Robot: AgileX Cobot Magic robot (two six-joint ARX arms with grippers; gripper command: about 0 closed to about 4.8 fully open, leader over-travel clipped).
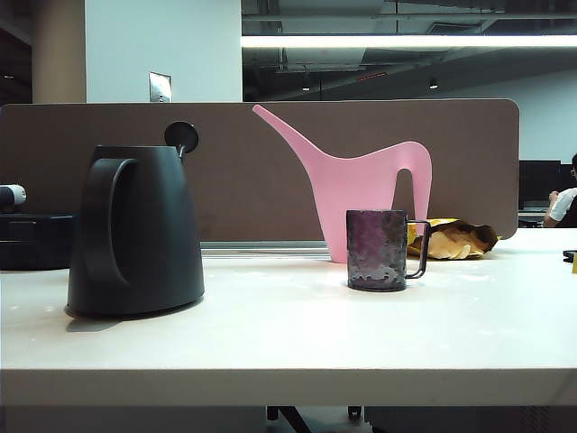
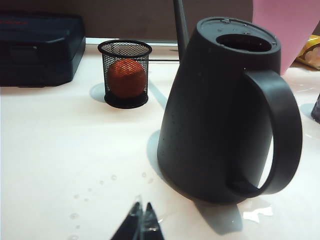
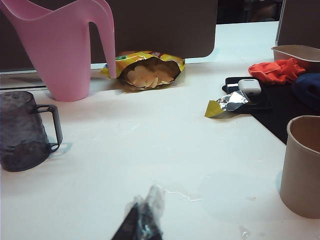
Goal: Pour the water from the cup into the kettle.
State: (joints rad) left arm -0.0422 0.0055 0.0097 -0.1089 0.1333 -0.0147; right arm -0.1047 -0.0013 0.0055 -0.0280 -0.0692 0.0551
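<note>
Presently, the kettle stands upright on the left of the white table, its loop handle toward the camera in the exterior view and its top opening uncovered in the left wrist view, with small water drops on the tabletop near its base. The cup stands upright to the right of the kettle and well apart from it, handle pointing right, just in front of the pink watering can. Neither gripper touches anything. The left gripper is held well above the table short of the kettle, fingertips together. The right gripper, wrapped in clear film, is held well above bare table to the right of the cup, likewise closed. An open snack bag lies behind, beside the watering can.
</note>
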